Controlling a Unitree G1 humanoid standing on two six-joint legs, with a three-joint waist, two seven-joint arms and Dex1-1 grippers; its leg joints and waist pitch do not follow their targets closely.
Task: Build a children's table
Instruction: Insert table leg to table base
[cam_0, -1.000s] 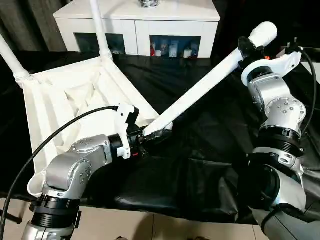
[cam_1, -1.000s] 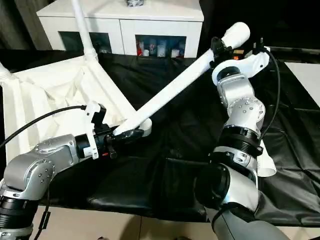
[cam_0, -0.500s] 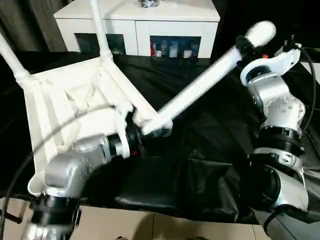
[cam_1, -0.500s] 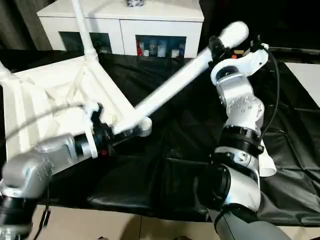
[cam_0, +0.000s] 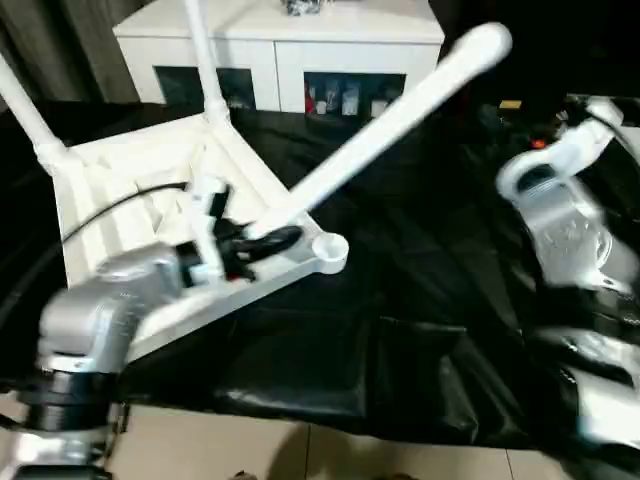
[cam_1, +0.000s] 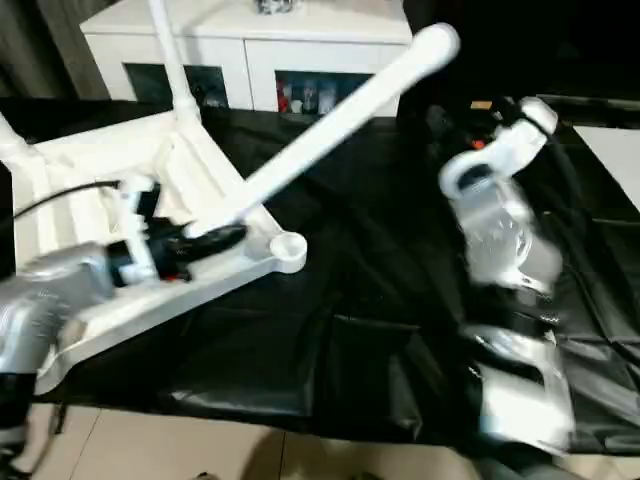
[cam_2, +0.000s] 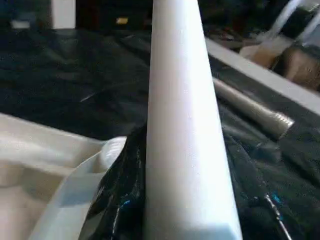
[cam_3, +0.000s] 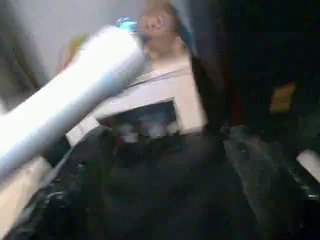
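Your tabletop (cam_0: 130, 190) is lying flipped on the left side of the black-covered bench (cam_0: 400, 300), ribbed underside facing up. Two legs are already standing in the far corner sockets: one at the back corner (cam_0: 203, 55), one at the far left corner (cam_0: 25, 105). The near right corner socket (cam_0: 328, 252) is an open ring with nothing in it.

The third leg (cam_0: 385, 120) is the long tapered one running diagonally, its thick rounded end way up in the air toward the cabinet side, its narrow end down by the tabletop's right edge, just beside that open socket but not in it.

Your left gripper (cam_0: 262, 238) has that low end. The jaws are closed tight on the leg, black fingers (cam_2: 117, 200) hugging the tube on either side in the left wrist view, with the leg shooting straight out from between them.

Your right gripper (cam_0: 600, 115) is off to the right over the bench, well apart from the leg and touching nothing that you can make out. It's smeared with motion, so you can't tell how far its jaws are open.

Behind the bench there's the white cabinet (cam_0: 280, 40) with glass doors. The left wrist view also catches a silver-grey tube (cam_2: 252, 110) lying on the black cover beyond the leg.
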